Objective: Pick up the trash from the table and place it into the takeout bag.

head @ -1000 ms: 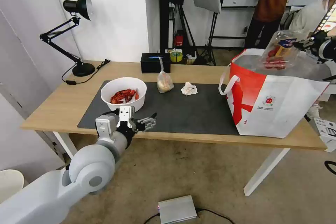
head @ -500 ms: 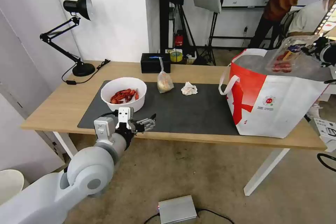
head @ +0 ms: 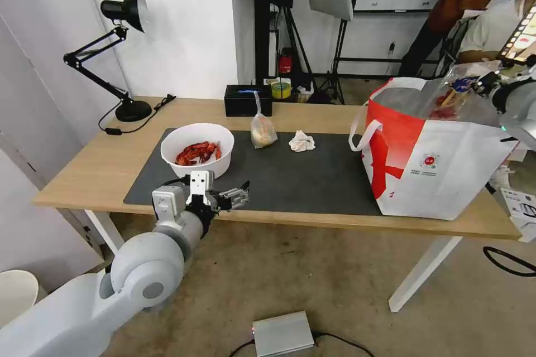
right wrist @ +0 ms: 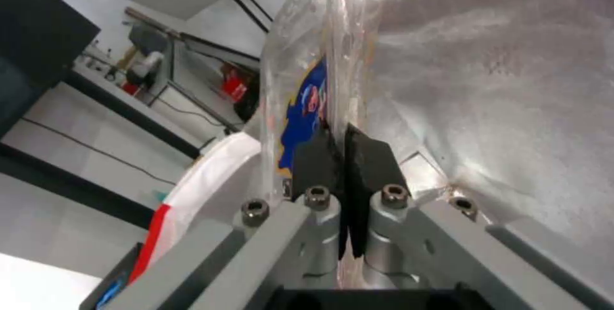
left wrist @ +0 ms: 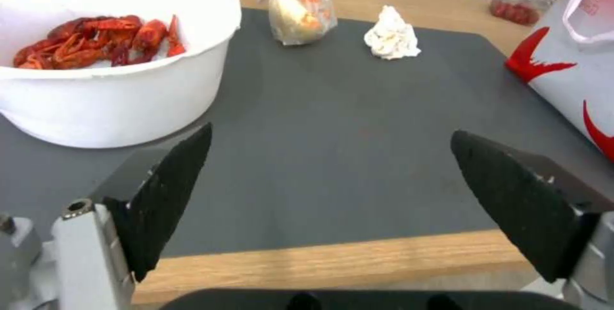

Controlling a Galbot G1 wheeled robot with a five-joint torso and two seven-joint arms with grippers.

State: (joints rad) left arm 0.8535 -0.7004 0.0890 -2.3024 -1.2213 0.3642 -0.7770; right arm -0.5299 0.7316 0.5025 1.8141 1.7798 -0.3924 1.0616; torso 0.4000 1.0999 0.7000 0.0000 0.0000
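My right gripper (head: 484, 85) (right wrist: 345, 144) is shut on the edge of the clear plastic clamshell (head: 455, 95) (right wrist: 307, 75) with red scraps, holding it tilted inside the open mouth of the takeout bag (head: 435, 162), against the silver lining (right wrist: 486, 84). On the table's (head: 100, 162) dark mat (head: 312, 178) stand the white bowl of crayfish shells (head: 197, 149) (left wrist: 96, 70), the knotted clear bag (head: 262, 131) (left wrist: 299, 7) and the crumpled tissue (head: 301, 141) (left wrist: 391, 39). My left gripper (head: 237, 195) (left wrist: 326, 204) hangs open at the table's near edge, just in front of the bowl.
A black box (head: 248, 100) and a tape roll (head: 281, 90) sit at the table's back edge. A black desk lamp (head: 120, 56) stands at the back left. A grey metal box (head: 282, 333) lies on the floor. People stand behind the bag.
The right gripper has carried the clamshell rightward and down, lower into the bag's mouth. The left arm has stayed where it was.
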